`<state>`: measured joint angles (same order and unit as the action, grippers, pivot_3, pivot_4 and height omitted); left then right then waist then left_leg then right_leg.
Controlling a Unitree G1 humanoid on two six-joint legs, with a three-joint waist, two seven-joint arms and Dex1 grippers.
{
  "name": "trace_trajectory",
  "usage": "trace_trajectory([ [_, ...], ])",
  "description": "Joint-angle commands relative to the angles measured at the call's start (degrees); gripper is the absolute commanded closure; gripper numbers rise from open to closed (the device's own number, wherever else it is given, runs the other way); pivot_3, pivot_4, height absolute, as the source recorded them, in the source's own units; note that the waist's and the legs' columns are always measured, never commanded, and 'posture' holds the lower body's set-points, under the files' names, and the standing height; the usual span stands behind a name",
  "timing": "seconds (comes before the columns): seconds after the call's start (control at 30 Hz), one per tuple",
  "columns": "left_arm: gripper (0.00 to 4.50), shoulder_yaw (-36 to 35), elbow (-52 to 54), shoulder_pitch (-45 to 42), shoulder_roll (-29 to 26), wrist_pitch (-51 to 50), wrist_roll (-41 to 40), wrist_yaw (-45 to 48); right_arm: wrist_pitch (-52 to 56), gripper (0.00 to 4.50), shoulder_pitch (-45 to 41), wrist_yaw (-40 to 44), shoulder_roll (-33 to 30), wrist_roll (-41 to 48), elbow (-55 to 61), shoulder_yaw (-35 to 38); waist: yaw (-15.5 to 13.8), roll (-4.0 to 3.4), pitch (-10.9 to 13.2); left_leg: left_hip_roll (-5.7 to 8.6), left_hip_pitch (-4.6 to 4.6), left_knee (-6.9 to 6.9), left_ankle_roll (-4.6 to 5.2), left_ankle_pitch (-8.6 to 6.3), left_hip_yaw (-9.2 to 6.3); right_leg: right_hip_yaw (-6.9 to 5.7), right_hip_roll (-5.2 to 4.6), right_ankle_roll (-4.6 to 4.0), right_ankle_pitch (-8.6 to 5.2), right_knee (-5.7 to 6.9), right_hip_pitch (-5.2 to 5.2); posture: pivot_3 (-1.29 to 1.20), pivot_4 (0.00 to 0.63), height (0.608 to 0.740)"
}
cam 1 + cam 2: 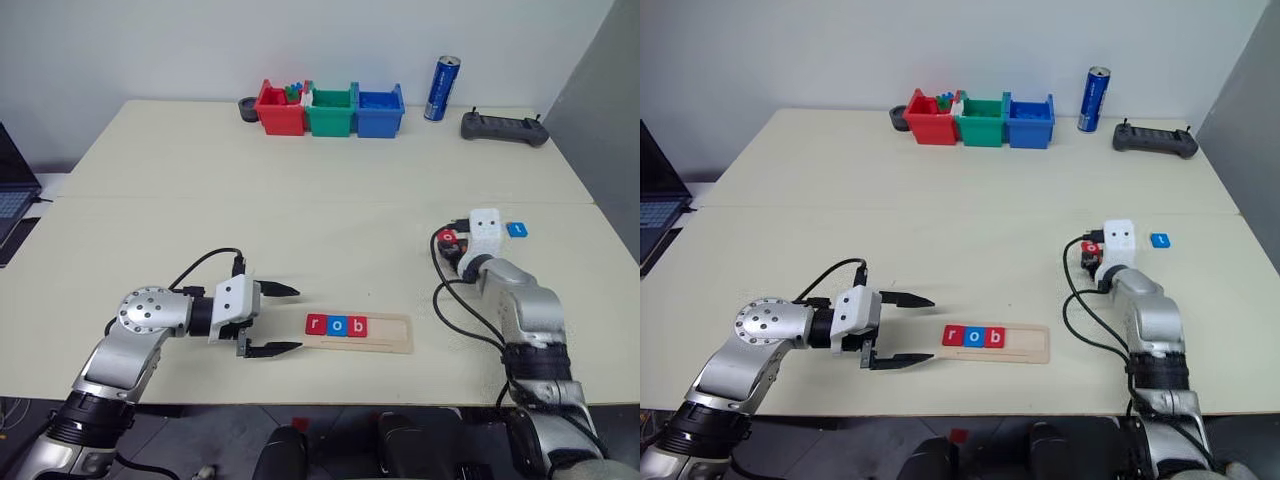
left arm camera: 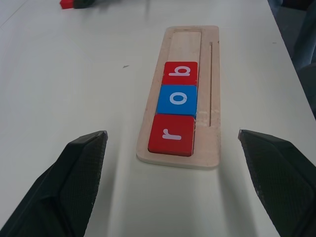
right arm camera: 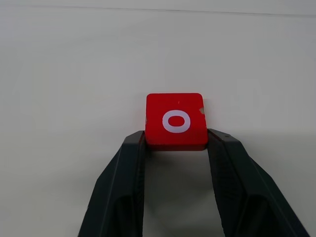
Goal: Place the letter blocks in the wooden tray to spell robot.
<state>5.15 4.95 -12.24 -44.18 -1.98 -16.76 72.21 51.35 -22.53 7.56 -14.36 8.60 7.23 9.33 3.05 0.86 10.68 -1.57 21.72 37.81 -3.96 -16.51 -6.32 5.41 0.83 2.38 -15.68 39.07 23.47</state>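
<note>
The right gripper [image 3: 175,143] is clamped on the near edge of a small flat red square tile with a white "o" [image 3: 176,121], its fingertips pinching the two near corners while the tile lies flat on the cream tabletop [image 1: 300,220]. That hold looks shallow, so lift slowly and keep the tile level.

Well to the left of that tile lies the long light-wood tray [image 1: 385,335], with red "r" [image 1: 316,324], blue "o" [image 1: 337,325] and red "b" [image 1: 357,326] filling its left end; the slot beside "b" is free. A small blue tile [image 1: 516,230] lies just right of the held tile. The left gripper [image 1: 272,320] hangs spread wide, empty, off the tray's left end.
</note>
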Motion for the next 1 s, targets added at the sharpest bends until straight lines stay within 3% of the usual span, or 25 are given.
trace_trajectory([
  [0.03,0.0,-0.6,1.0,-0.7,-0.6,0.8,-0.9,1.1,10.1,3.06,7.0,-2.1,2.0,1.9,16.0,0.1,0.1,-0.01,0.0,-0.01,0.02,-0.01,0.0,0.0,-0.02,-0.01,0.0,0.0,0.0,0.0,0.01,0.0,0.15,0.74],
  [0.2,0.0,-0.3,-2.1,-0.9,-0.4,3.2,-0.5,3.3,18.9,3.06,18.5,-5.6,7.1,2.0,35.1,-3.4,0.2,-0.02,0.0,-0.03,-0.01,-0.01,0.0,0.0,-0.01,0.01,0.03,0.01,-0.02,0.01,0.03,0.0,0.15,0.74],
  [0.37,0.0,0.2,-5.8,-1.4,0.3,6.5,0.1,5.0,19.0,3.06,23.0,-8.1,14.4,2.3,38.2,-3.7,0.5,-0.02,0.0,-0.1,-0.09,0.02,0.0,0.01,0.1,0.1,0.08,0.21,-0.14,0.0,0.02,0.0,0.15,0.74],
  [0.5,0.0,0.2,-7.1,-1.4,0.2,8.0,0.1,5.7,15.8,1.67,21.4,-7.5,15.9,2.7,38.5,-2.2,0.5,-0.02,0.0,-0.1,-0.08,0.02,-0.01,0.01,0.12,0.1,0.08,0.22,-0.15,-0.01,0.02,0.0,0.15,0.74],
  [0.63,0.0,0.3,-6.8,-1.2,0.2,8.3,0.2,5.5,11.9,0.25,18.8,-5.3,13.2,2.8,39.2,-2.9,0.5,-0.03,0.0,-0.09,-0.05,0.01,-0.01,0.01,0.13,0.12,0.07,0.2,-0.14,-0.03,0.05,0.0,0.15,0.74],
  [0.73,0.0,0.2,-5.8,-0.8,0.2,7.8,0.1,5.0,7.9,0.06,17.7,0.4,7.3,4.0,38.3,-3.7,0.5,-0.04,0.0,-0.09,-0.04,0.0,-0.01,0.01,0.11,0.09,0.08,0.19,-0.13,-0.03,0.05,0.0,0.15,0.74],
  [0.9,0.0,0.2,-5.4,-0.8,0.1,7.2,0.0,4.4,0.9,0.06,15.9,25.4,-15.5,11.1,30.7,-5.2,0.4,-0.03,0.0,-0.01,-0.03,0.06,0.0,0.0,0.19,0.14,-0.01,0.17,-0.1,-0.11,0.0,0.0,0.15,0.74],
  [1.0,0.0,0.2,-6.3,-1.2,0.3,7.5,0.1,4.4,-7.2,0.06,14.2,32.9,-23.5,10.0,23.7,-6.6,0.4,-0.02,0.0,-0.06,-0.04,0.01,0.02,0.0,0.12,0.09,0.07,0.16,-0.12,-0.09,0.0,0.0,0.15,0.74],
])
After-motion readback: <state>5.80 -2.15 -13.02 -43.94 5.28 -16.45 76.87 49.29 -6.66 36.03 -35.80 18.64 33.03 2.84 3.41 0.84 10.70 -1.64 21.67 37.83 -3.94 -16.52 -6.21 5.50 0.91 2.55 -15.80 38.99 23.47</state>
